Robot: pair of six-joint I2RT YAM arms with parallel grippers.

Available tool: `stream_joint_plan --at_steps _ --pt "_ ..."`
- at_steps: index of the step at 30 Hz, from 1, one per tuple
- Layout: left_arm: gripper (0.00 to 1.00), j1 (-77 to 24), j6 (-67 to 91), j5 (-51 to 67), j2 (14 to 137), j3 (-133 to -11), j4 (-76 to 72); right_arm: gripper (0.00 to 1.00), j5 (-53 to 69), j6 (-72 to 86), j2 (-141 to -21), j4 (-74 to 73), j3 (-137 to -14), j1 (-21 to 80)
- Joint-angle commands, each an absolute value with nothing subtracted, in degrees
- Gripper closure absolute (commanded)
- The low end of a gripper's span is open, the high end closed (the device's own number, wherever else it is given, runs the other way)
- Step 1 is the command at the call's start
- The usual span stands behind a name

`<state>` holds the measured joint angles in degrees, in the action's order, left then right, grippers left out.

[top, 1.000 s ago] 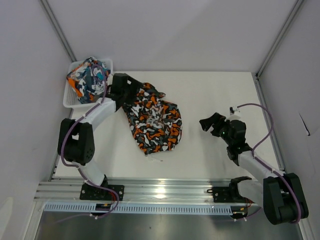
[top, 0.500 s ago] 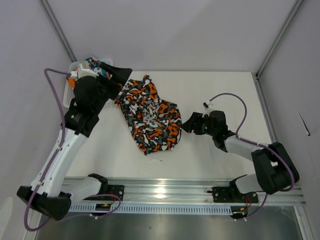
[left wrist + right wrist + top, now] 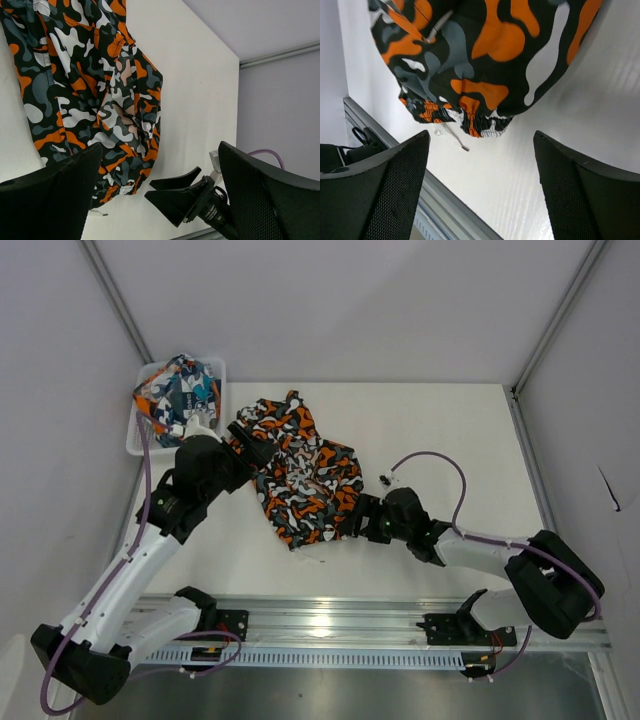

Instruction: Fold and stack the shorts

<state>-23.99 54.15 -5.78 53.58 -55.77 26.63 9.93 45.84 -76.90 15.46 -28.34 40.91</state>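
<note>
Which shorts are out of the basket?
The orange-black camouflage shorts, lying on the table; the teal-print shorts sit in the white mesh basket.

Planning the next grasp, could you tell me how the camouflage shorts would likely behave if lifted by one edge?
The camouflage shorts lie rumpled in soft folds, so they would probably droop limply and bunch when pushed. Thin cloth suggests little weight.

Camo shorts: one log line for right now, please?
camo shorts: unfolded | left gripper: open, empty | right gripper: open, at edge | teal shorts: in basket

No readable text but "KONG" on the teal-print shorts, no labels, no numbers
</note>
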Motion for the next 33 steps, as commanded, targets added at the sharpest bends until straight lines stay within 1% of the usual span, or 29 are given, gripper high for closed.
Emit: stream_joint_plan --at_steps 1,3,6,7,8,9,10,11,12,14,15,18,22,23,25,28,29,31,32,33 --pt "0.01 -25.0 50.6 -6.4 51.3 -56.3 27.9 0.14 5.0 49.8 -80.5 16.5 -28.8 43.3" --pt "0.01 -25.1 50.2 -6.8 50.5 -56.0 28.0 0.14 3.7 49.3 -84.5 16.0 -30.5 43.6" --pt "0.01 -25.4 49.4 -7.1 49.9 -55.5 28.6 0.24 4.8 47.4 -90.5 15.8 -34.0 43.9" --pt "0.01 -25.6 49.1 -7.3 49.9 -55.6 28.7 0.4 5.2 46.7 -91.7 16.4 -35.2 44.2" --pt "0.01 -25.8 49.0 -7.6 49.9 -55.8 28.9 0.54 5.4 46.2 -92.5 16.2 -35.9 44.3" --pt "0.01 -26.2 48.4 -7.9 50.1 -56.0 29.4 0.76 4.5 46.0 -93.2 14.3 -36.5 44.8" --pt "0.01 -26.2 48.1 -7.9 50.2 -55.9 29.3 0.87 3.4 45.4 -92.8 12.8 -37.0 44.8" --pt "0.01 -26.8 47.7 -8.1 50.4 -56.0 29.4 0.96 1.9 44.6 -92.1 11.1 -37.4 45.8" --pt "0.01 -27.2 46.9 -8.2 51.1 -56.1 29.4 1.0 -2.7 43.9 -89.6 7.0 -37.7 46.6" --pt "0.01 -29.0 45.8 -8.4 52.3 -56.5 29.1 1.0 -9.8 41.7 -86.8 1.9 -38.2 49.7" --pt "0.01 -29.7 45.4 -8.4 53.1 -56.6 28.9 1.0 -11.1 40.9 -85.4 -3.5 -38.4 50.8" --pt "0.01 -33.8 44.3 -8.2 57.7 -57.3 28.0 1.0 -15.4 39.6 -80.3 -11.0 -38.0 54.9" --pt "0.02 -39.0 42.5 -5.9 66.0 -59.9 25.8 1.0 -20.5 40.3 -75.6 -19.9 -38.1 59.7" --pt "0.03 -40.2 42.0 -5.6 70.1 -60.8 25.9 1.0 -20.8 40.5 -75.0 -21.0 -38.0 60.2" --pt "0.06 -42.9 41.0 -5.1 73.9 -64.1 27.1 1.0 -20.6 40.5 -72.8 -22.1 -36.9 60.6" --pt "0.13 -45.0 40.7 -3.7 79.0 -65.9 27.4 1.0 -20.9 40.9 -70.4 -22.5 -35.2 60.6" --pt "0.19 -45.3 41.0 -3.2 79.7 -66.0 26.5 1.0 -21.0 40.9 -70.1 -22.4 -34.8 60.6" --pt "0.23 -45.9 41.7 -1.1 80.8 -65.1 24.5 1.0 -21.3 40.9 -68.7 -21.9 -33.8 60.6" --pt "0.28 -46.4 43.2 1.4 80.9 -63.2 21.4 1.0 -21.4 40.7 -67.9 -21.2 -33.1 60.6" --pt "0.28 -46.4 43.2 1.4 80.9 -62.5 20.3 1.0 -21.4 40.7 -67.9 -21.0 -33.1 60.6"
